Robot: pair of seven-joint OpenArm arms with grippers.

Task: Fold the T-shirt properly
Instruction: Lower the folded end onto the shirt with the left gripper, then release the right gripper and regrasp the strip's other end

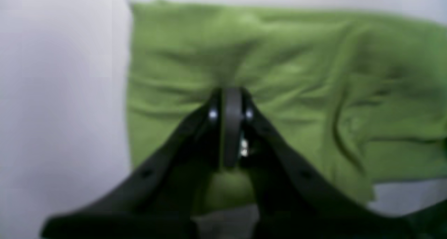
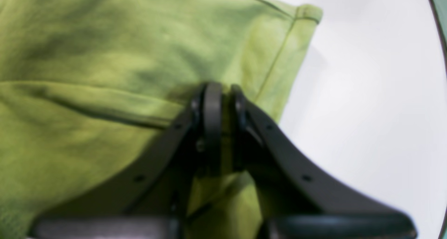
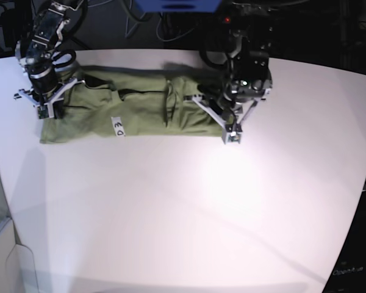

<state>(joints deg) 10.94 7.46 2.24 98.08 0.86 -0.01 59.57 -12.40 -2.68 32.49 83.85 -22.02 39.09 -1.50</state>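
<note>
The green T-shirt (image 3: 140,116) lies as a long, wrinkled strip across the back of the white table, with a small pale tag (image 3: 118,127) on its front edge. At the strip's right end my left gripper (image 3: 232,137) points down. In the left wrist view that gripper (image 1: 232,92) is shut, tips pressed into the T-shirt (image 1: 279,57), and creases run toward them. My right gripper (image 3: 49,112) is at the strip's left end. Close up, the right gripper (image 2: 223,89) is shut on a fold of the T-shirt (image 2: 87,57) near a hemmed corner, with green cloth between its fingers.
The white table (image 3: 183,213) stretches toward the camera in front of the shirt. Its curved edge (image 2: 442,40) shows at the right of the right wrist view. Dark stands and cables sit behind the table's far edge (image 3: 171,12).
</note>
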